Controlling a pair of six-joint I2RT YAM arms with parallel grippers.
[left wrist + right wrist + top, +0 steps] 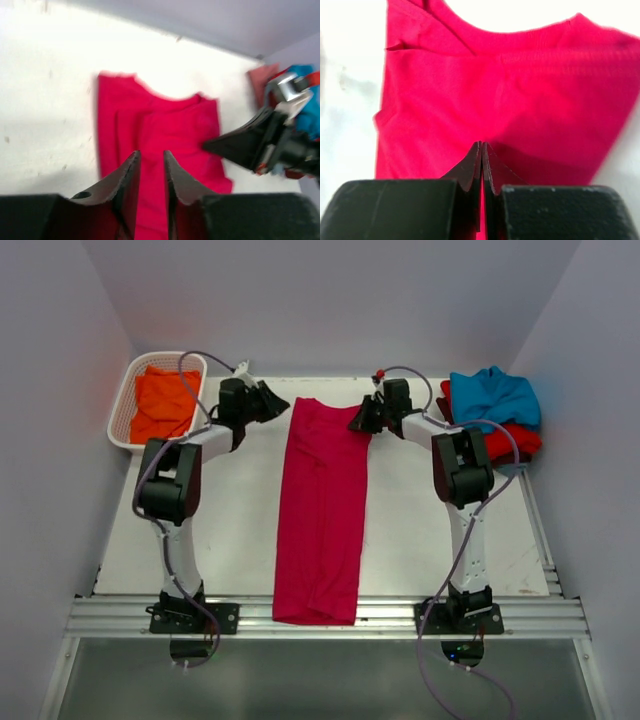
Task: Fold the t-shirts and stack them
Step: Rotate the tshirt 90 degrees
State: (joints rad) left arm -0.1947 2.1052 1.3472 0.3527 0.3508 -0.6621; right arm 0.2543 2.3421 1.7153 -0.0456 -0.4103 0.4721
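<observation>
On your white surface [220,540], the pink shirt [322,510] lies folded in a long strip down the middle. Your left hand [283,405] hangs released, fingers slightly parted, beside its far left corner. Your right hand [357,423] is clenched at its far right edge.

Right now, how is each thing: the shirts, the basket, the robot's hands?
Pink shirt: folded into a long strip, lying flat.
Orange shirt: bunched up.
Basket: upright, orange shirt inside.
Red shirt: crumpled.
Teal shirt: crumpled, on top of the red shirt.
Left gripper: slightly open, empty.
Right gripper: shut, at the pink shirt's edge.
</observation>
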